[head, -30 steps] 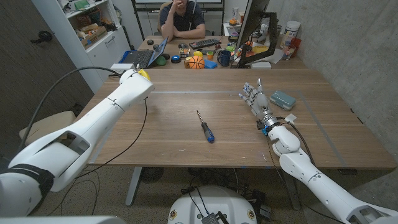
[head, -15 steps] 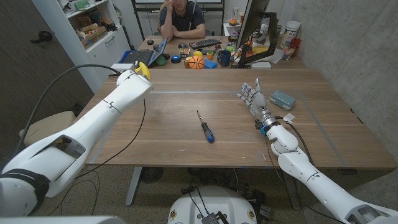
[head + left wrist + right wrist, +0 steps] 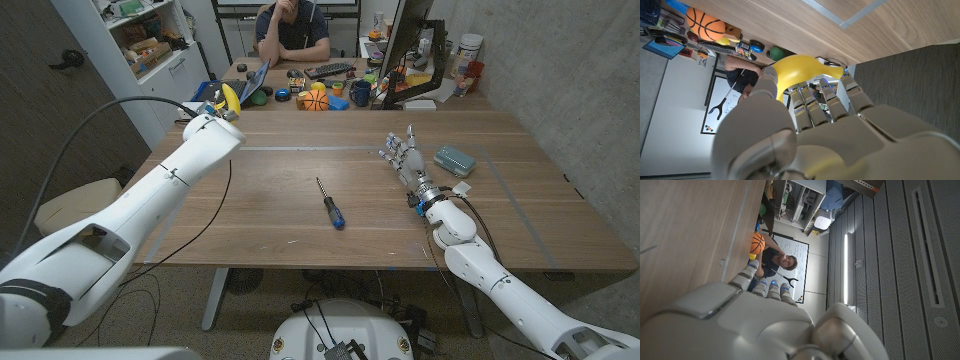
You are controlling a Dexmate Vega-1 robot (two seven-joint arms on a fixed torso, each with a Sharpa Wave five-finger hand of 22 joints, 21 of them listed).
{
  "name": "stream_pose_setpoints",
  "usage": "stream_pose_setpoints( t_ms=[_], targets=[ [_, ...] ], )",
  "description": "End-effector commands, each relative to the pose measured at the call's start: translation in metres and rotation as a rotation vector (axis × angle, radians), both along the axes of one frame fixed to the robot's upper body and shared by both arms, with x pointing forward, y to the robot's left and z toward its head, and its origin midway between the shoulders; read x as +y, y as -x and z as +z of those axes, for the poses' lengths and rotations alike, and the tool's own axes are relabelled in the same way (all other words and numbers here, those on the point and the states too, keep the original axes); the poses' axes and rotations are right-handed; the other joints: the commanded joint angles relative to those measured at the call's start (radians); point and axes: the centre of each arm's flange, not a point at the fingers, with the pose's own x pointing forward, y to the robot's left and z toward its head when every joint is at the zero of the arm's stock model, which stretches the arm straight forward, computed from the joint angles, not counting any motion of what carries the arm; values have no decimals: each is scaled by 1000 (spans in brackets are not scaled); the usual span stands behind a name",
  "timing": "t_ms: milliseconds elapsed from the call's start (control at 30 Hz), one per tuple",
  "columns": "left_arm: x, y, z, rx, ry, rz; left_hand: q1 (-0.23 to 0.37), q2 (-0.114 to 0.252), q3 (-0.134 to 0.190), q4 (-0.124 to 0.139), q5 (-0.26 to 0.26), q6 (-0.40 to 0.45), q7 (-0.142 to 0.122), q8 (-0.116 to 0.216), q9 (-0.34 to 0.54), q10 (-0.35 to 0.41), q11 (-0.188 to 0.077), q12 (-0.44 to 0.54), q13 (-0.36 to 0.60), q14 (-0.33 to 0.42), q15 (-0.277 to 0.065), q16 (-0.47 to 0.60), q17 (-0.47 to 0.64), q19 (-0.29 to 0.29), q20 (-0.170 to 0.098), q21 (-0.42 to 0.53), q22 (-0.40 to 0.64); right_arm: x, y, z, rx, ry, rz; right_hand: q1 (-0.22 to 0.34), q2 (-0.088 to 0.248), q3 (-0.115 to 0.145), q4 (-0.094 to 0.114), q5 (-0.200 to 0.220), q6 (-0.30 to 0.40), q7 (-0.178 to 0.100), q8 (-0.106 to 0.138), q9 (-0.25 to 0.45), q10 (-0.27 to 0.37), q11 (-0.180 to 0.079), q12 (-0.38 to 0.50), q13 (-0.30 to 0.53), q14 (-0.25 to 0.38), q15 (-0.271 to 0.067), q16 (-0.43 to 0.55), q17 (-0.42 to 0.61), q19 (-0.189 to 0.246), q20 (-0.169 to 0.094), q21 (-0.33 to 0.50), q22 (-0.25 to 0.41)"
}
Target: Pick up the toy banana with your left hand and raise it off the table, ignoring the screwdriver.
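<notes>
My left hand (image 3: 214, 114) is raised above the table's far left corner and grips the yellow toy banana (image 3: 230, 98), which sticks up past the fingers. In the left wrist view the banana (image 3: 799, 73) lies across my curled fingers (image 3: 812, 107), held off the wood. The screwdriver (image 3: 329, 206), blue handle toward me, lies alone mid-table. My right hand (image 3: 405, 157) stands on the right side of the table with its fingers spread, holding nothing; its fingertips (image 3: 771, 285) show in the right wrist view.
A teal case (image 3: 455, 160) lies beside my right hand. Beyond the table's far edge (image 3: 330, 113) a second desk carries a toy basketball (image 3: 316, 100), a laptop (image 3: 232, 90), a monitor and clutter. A person (image 3: 292, 30) sits behind it.
My left hand has lifted further with the banana, moving slightly away and up; the banana now shows more fully above the hand. The right hand has barely shifted.
</notes>
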Motion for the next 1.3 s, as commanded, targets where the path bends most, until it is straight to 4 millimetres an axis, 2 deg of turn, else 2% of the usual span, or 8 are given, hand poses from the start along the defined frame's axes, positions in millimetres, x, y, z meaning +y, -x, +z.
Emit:
stream_pose_setpoints(
  t_ms=[33, 633, 1300],
  targets=[
    [-4, 16, 13, -76, -21, 1, 8, 4, 16, 9, 7, 305, -80, 118, 10, 4, 1, 0, 5, 10, -14, -1, 3, 3, 0, 0, 2, 0, -1, 1, 0, 4, -1, 0, 8, -7, 1, 7, 4, -3, 2, 4, 1, -3, 2, 4, 0, 5, 5, 4, 2, 9, 2, 3],
    [-7, 41, 23, -162, -59, 25, 6, 5, 17, 11, 7, 304, -80, 115, 7, 9, 0, -2, 6, 11, -11, -1, 4, 3, 1, -1, 2, 0, 5, 6, -25, 14, -1, 0, 10, -10, 1, 7, 5, -3, 3, 4, 0, -3, 2, 4, -1, 7, 5, 4, 1, 11, 2, 3],
    [-5, 41, 23, -158, -60, 29, 4, 8, 20, 13, 6, 299, -80, 114, 12, 7, 1, -11, 7, 9, -9, -1, 4, 6, -2, 0, 3, 2, 2, 6, -18, 13, 0, 1, 11, -13, 1, 7, 6, -3, 3, 4, 1, -3, 3, 4, -2, 8, 5, 4, 1, 13, 2, 3]
  ],
)
